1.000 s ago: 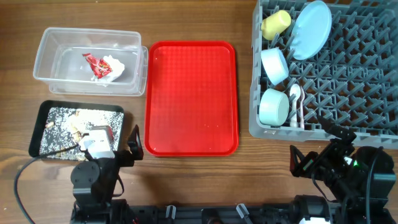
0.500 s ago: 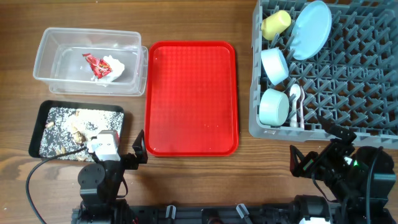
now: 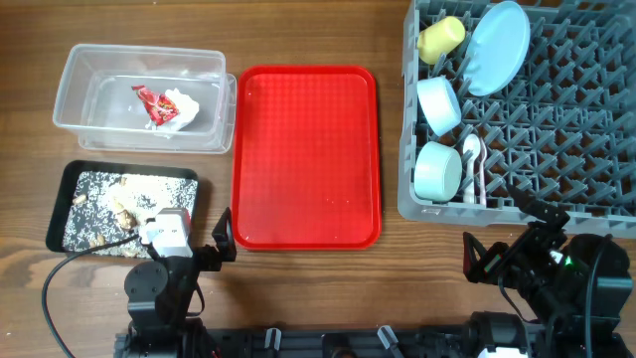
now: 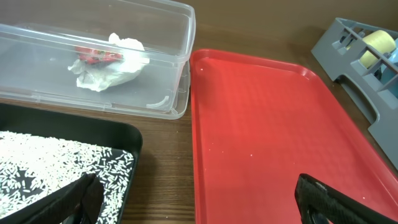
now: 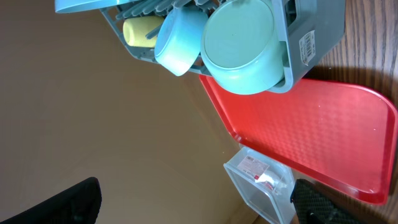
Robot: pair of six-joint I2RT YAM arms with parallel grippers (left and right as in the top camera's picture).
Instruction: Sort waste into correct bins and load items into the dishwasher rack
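Note:
The grey dishwasher rack (image 3: pixel 556 119) at the right holds the pale blue plate (image 3: pixel 497 45), the yellow cup (image 3: pixel 440 38), two blue-green bowls (image 3: pixel 438 102) (image 3: pixel 437 171) and the white fork and spoon (image 3: pixel 475 167). At the far left, the red-and-white wrapper with tissue (image 3: pixel 164 104) lies in the clear tub (image 3: pixel 75 70). Below it, pale food scraps (image 3: pixel 119 194) cover the black tray (image 3: pixel 60 214). My left gripper (image 3: pixel 219 239) hangs open and empty over the wood between the black tray (image 4: pixel 134 140) and the red tray (image 4: pixel 267 124). My right gripper (image 3: pixel 507 239) stands open and empty in front of the rack.
The flat red serving tray (image 3: pixel 306 154) lies between the bins and the rack. Both arm bases sit at the table's front edge. In the right wrist view the bowls (image 5: pixel 242 46) and the rack's wall (image 5: pixel 311 31) are close above the fingers.
My left arm sank slightly beside the black tray, then stopped. The right arm has not moved.

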